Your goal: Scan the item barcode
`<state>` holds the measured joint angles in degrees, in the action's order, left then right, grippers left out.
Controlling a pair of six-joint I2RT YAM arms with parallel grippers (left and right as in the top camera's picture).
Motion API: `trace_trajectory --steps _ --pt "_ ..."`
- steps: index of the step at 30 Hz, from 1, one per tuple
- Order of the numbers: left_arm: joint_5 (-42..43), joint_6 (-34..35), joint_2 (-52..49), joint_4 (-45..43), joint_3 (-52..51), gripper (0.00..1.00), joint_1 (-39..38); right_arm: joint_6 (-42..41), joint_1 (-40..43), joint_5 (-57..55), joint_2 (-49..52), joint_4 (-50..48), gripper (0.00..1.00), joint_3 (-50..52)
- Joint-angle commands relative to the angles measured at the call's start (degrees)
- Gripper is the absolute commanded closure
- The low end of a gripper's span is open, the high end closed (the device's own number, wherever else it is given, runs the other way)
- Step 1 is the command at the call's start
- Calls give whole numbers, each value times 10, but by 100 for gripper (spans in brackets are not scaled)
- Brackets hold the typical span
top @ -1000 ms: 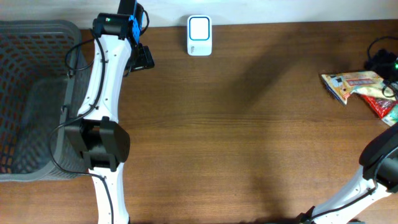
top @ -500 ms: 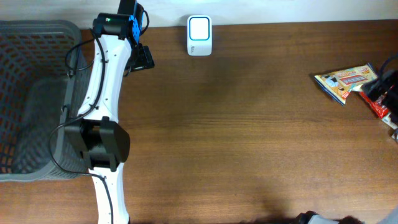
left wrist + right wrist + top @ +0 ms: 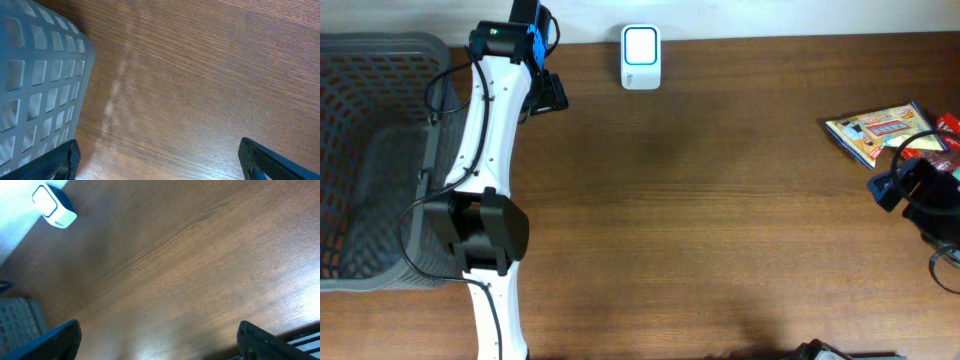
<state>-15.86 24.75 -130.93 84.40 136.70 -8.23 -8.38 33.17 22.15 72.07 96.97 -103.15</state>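
A white, rounded scanner [image 3: 641, 57] stands at 12 o'clock on the table [image 3: 720, 220], hard by the far edge, its pale lit window facing up. A yellow-and-orange snack packet [image 3: 878, 130] lies flat at 3 o'clock, printed face up and skewed, well apart from the scanner.

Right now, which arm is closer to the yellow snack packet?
Right. The right gripper is high above the table, on the yellow snack packet's side; the left gripper is far across the table, by the basket.
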Motion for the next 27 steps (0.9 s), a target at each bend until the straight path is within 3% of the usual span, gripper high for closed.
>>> trace_trajectory --steps 1,4,7,10,13,15,21,25,27 --pt "0 7 4 1 -2 1 1 6 -5 -16 7 3 1 7" --pt "0 7 4 1 -2 1 1 7 -6 -16 9 -5 1 27" --pt "0 7 4 1 -2 1 1 7 -29 -25 -24 -79 1 72" --pt "0 7 4 1 -2 1 1 7 -111 -78 -92 -193 1 152" --pt "0 7 4 1 -2 1 1 7 -249 -171 -204 -354 1 297" --pt "0 7 4 1 -2 1 1 6 -296 -177 -277 -407 2 377" --pt "0 7 4 1 -2 1 2 7 -305 -208 -432 -405 1 494" --pt "0 7 4 1 -2 1 2 7 -306 -216 -519 -458 1 601" --pt "0 7 4 1 -2 1 2 7 -306 -215 -581 -538 1 685"
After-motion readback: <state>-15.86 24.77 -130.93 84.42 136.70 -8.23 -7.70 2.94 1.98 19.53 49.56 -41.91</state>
